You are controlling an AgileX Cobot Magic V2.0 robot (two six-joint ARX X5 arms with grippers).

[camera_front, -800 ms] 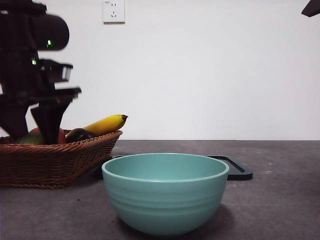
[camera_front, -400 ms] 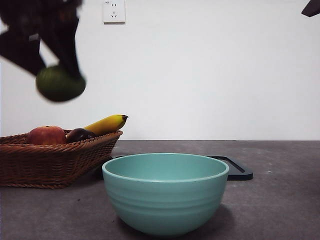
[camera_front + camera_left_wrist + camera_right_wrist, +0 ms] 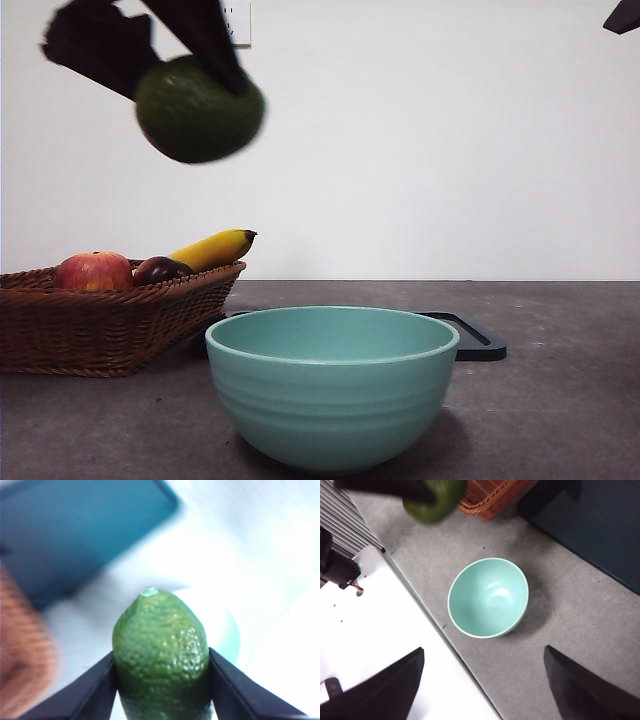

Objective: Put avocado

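My left gripper (image 3: 185, 75) is shut on the dark green avocado (image 3: 199, 110) and holds it high in the air, up and to the left of the teal bowl (image 3: 331, 383). In the left wrist view the avocado (image 3: 161, 655) sits between the two black jaws, with the bowl (image 3: 227, 630) blurred behind it. The right wrist view shows the avocado (image 3: 435, 500) in the left gripper, away from the bowl (image 3: 488, 597) and near the basket. My right gripper (image 3: 482, 690) is open, empty and high above the table.
A wicker basket (image 3: 110, 320) at the left holds a red apple (image 3: 92, 271), a dark plum (image 3: 160, 269) and a banana (image 3: 213, 248). A dark tray (image 3: 472, 335) lies behind the bowl. The basket's corner (image 3: 490, 495) and the tray (image 3: 595, 525) show from above.
My left gripper has lifted the avocado out of the basket and carried it up and to the right, toward the bowl. The right arm has not moved.
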